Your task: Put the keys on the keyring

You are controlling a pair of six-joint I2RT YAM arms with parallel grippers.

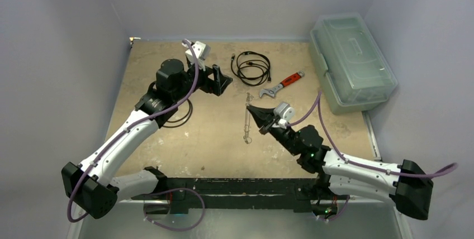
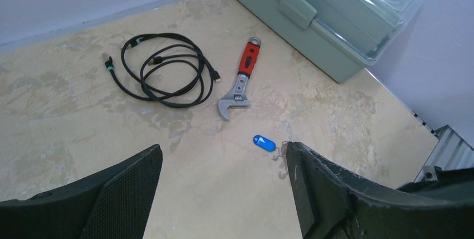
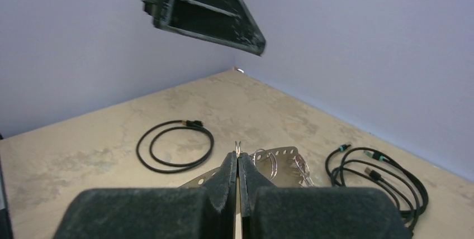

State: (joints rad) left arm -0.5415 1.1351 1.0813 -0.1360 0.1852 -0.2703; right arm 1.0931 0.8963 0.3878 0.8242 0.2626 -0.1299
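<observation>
Midway between the left and right edges of the surface (image 1: 212, 138), my right tool (image 3: 237, 158) is clenched on the thin rim of the keyring (image 1: 246, 123), I judge to offer it edge-on for threading. Nearer the far edge, my left tool (image 2: 222, 155) hangs released over bare table left of the coiled cable; the blue key (image 2: 264, 142) lies flat near the wrench (image 2: 241, 80) with bare room around it. The cable (image 2: 162, 71) and the box (image 2: 330, 21) sit well apart.

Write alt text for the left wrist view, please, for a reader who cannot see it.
The open left gripper hangs over a beige table, a blue key lying close to one finger. Beyond lie a red-handled wrench and a coiled black cable, with a pale green box behind the wrench.
</observation>
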